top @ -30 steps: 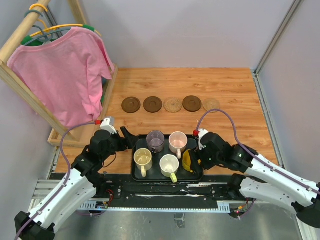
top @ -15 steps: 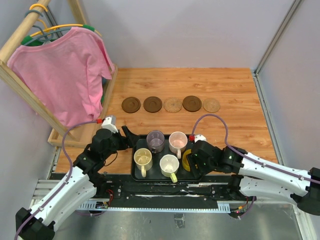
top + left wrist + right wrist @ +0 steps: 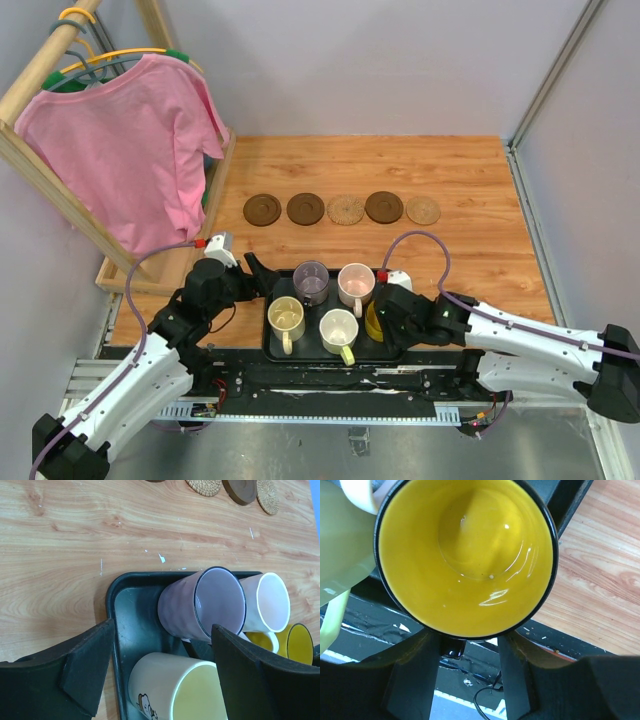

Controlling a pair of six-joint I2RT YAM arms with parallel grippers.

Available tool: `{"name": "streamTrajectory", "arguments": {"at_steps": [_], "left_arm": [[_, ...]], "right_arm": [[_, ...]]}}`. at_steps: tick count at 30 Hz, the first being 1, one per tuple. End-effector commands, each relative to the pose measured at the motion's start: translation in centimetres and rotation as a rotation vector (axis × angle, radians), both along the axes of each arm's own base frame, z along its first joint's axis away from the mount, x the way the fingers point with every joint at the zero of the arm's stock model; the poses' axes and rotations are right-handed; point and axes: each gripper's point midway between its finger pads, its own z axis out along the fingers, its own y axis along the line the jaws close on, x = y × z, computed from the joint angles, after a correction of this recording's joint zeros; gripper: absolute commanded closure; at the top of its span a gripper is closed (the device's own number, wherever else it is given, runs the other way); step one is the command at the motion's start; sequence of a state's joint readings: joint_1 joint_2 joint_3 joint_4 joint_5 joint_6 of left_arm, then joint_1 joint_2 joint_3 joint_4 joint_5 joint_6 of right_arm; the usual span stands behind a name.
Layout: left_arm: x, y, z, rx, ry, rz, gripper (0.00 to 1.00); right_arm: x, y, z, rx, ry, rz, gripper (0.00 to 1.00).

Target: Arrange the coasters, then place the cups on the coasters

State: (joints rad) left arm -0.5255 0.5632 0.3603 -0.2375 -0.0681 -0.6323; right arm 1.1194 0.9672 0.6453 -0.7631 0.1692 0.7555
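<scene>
Coasters: 5 coasters [image 3: 346, 210] are lying in 1 row across the far middle of the table [image 3: 460, 170], none touching another; from left to right they are dark brown, dark brown, tan woven, dark brown, tan woven.
Tray: the black tray [image 3: 269, 335] is sitting at the near edge, between the 2 arms, and is holding all 5 cups.
Far cups: the purple-grey cup [image 3: 311, 281] is standing at the far left of the tray, with the pinkish cup [image 3: 356, 284] just to its right.
Near cups: the cream cup [image 3: 285, 316] is standing near left, the white cup [image 3: 338, 328] in the near middle, and the yellow cup [image 3: 373, 322] at the right end.
Left gripper: the left gripper [image 3: 161, 630] is hovering over the tray's far left corner, its fingers [image 3: 87, 670] spread wide and gripping nothing.
Right gripper: the right gripper [image 3: 465, 652] is reaching to the yellow cup's black handle, 1 finger on either side; whether they are pinching it I cannot tell.
Far left: a pink shirt [image 3: 130, 150] is hanging on a wooden rack [image 3: 40, 70].
</scene>
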Motion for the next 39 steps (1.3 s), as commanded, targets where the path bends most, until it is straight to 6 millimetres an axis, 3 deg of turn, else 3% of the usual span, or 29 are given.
{"name": "streamTrajectory", "arguments": {"at_steps": [1,5,22,30,39], "left_arm": [[0.1,-0.4,0.2,-0.002,-0.024,-0.019,0.18],[0.1,-0.4,0.0,-0.004,-0.021,-0.018,0.18],[0.1,-0.3,-0.3,-0.005,-0.021,-0.012,0.18],[-0.1,-0.2,-0.5,-0.008,-0.013,-0.006,0.18],[0.0,-0.3,-0.6,-0.014,-0.011,-0.005,0.18]], "right_arm": [[0.2,-0.5,-0.9,-0.028,-0.025,-0.047,0.54],[0.2,-1.2,-1.1,-0.046,-0.03,-0.058,0.57],[0.8,-0.3,-1.5,-0.02,-0.056,-0.057,0.59],[0.8,-0.3,-1.6,-0.009,-0.062,-0.052,0.95],[1.1,-1.0,-0.3,-0.019,-0.117,-0.032,0.99]]}}
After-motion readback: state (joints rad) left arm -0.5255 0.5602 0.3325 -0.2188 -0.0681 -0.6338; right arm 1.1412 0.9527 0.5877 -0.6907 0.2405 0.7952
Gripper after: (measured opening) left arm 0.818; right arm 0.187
